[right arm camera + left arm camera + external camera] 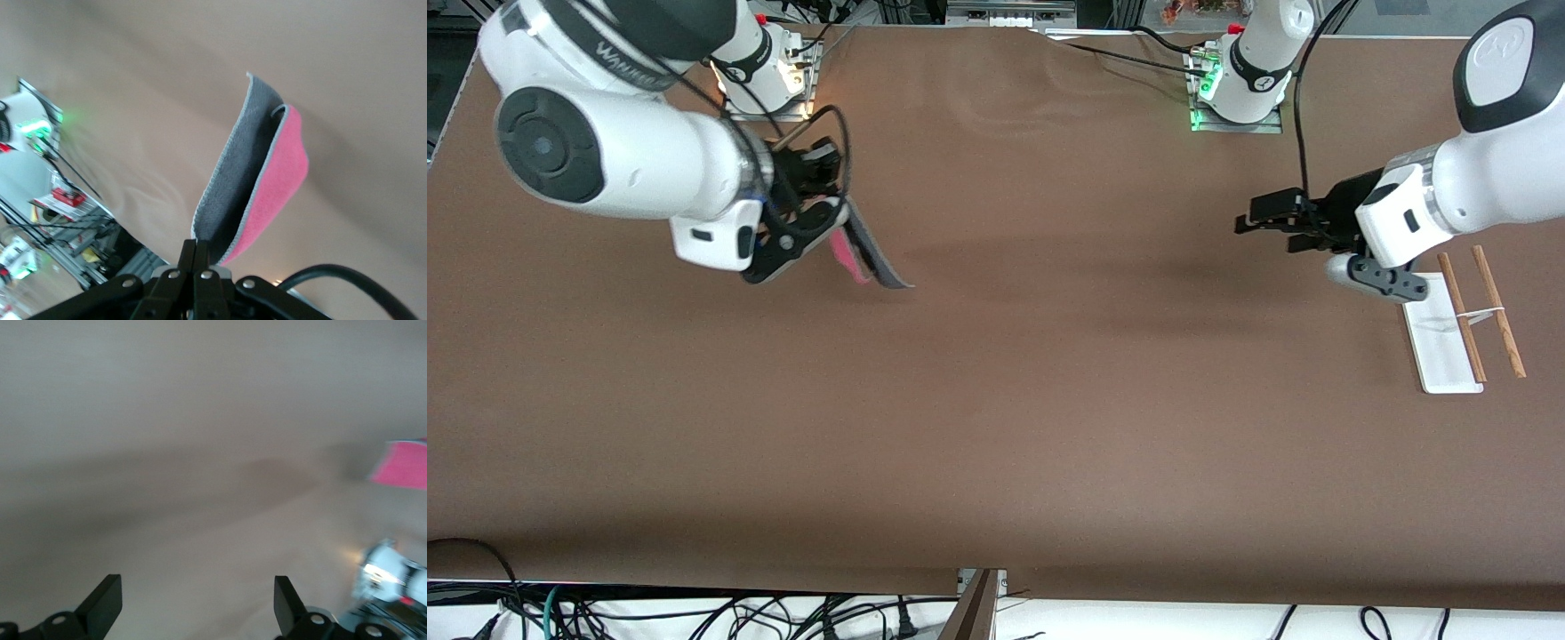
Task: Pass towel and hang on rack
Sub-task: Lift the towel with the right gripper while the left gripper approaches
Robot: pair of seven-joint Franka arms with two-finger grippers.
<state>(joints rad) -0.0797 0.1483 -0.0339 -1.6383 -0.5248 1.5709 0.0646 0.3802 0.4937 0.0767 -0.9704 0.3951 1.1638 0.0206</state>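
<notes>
My right gripper (838,212) is shut on one edge of the towel (863,253) and holds it in the air over the table at the right arm's end. The towel hangs folded, pink-red face against grey reverse; the right wrist view shows it (257,177) rising from the closed fingertips (200,250). My left gripper (1249,220) is open and empty, up in the air beside the rack (1463,324) and pointing toward the right arm; its fingers (105,600) stand wide apart. The towel shows far off in the left wrist view (403,463). The rack has a white base and two brown rods.
The brown table (996,382) carries only the rack, at the left arm's end. The arm bases (1240,84) with cables stand along the edge farthest from the front camera. Cables hang below the table's edge nearest the front camera.
</notes>
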